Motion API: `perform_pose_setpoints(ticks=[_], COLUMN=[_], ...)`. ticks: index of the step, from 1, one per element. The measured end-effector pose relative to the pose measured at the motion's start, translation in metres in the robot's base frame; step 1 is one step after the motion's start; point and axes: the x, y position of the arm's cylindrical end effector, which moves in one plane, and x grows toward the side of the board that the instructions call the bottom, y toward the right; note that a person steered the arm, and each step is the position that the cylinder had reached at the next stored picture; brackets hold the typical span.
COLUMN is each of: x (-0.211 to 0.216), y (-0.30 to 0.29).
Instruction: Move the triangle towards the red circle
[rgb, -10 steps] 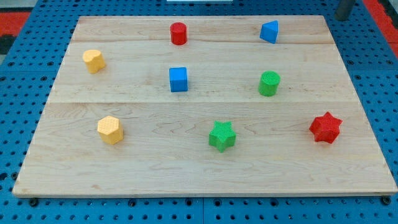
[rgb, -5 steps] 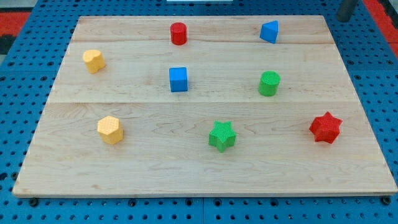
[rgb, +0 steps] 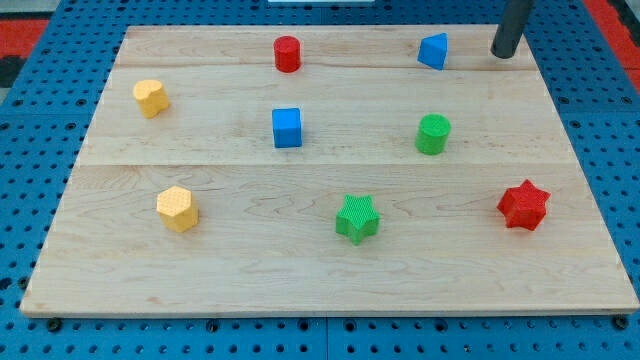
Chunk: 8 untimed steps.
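Observation:
The blue triangle (rgb: 433, 50) sits near the board's top right. The red circle (rgb: 287, 53) stands at the top middle, well to the view's left of the triangle. My tip (rgb: 502, 54) is on the board just to the view's right of the blue triangle, with a small gap between them. The rod rises from it out of the view's top.
Other blocks on the wooden board (rgb: 200, 270): a blue cube (rgb: 287, 127), a green circle (rgb: 433, 134), a green star (rgb: 357, 218), a red star (rgb: 524, 205), a yellow block (rgb: 151, 97) at the left and a yellow hexagon (rgb: 178, 209) at the lower left.
My tip has moved from the top right corner, off the board, down and to the view's left onto the board beside the blue triangle. No block has moved.

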Motion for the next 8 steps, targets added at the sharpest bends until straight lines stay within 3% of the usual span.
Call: perform_pose_setpoints(ticks=[1,2,3,4,6,8], x=[0.017,0.019,-0.013,-0.019,0.006,0.070], y=[0.003,-0.032,-0.011,-0.038,-0.234,-0.194])
